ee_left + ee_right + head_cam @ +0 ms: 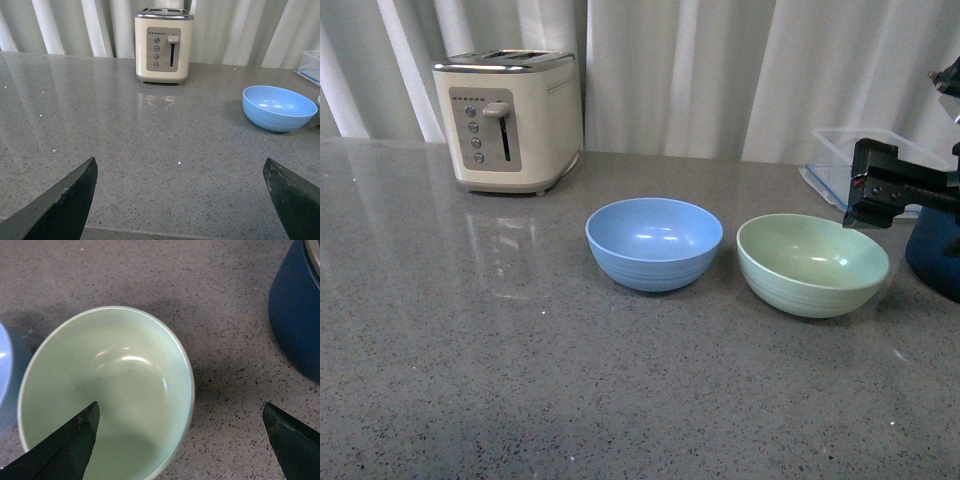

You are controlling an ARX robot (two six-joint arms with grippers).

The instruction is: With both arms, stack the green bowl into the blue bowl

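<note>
A speckled grey stone surface (pixel 520 380) runs back to pale pleated curtains (pixel 670 70). The right pincer (pixel 180 412) stands wide open and holds nothing. Its wrist view shows one dark finger (pixel 65 445) above the inside of the pale mint-green round matte bowl (pixel 105 390) and the other finger off to the side, above bare stone near the dark navy pot (pixel 295 305). In the front view the black right arm (pixel 890 185) hangs at the right edge of the frame, just above and behind this green bowl. The bowl sits upright and empty at right of centre. Just beside it, towards the centre of the frame and with a narrow gap between them, the light sky-blue round matte bowl (pixel 653 243) also sits upright and empty. The navy pot is at the far right edge, and behind it lies a clear plastic container with a blue rim (pixel 860 155). The left pincer (pixel 180 170) is also spread wide and empty, over open stone well apart from the blue bowl. A cream two-slot toaster with a grey control panel (pixel 508 120) stands in the upper left of the front view, against the curtains.
</note>
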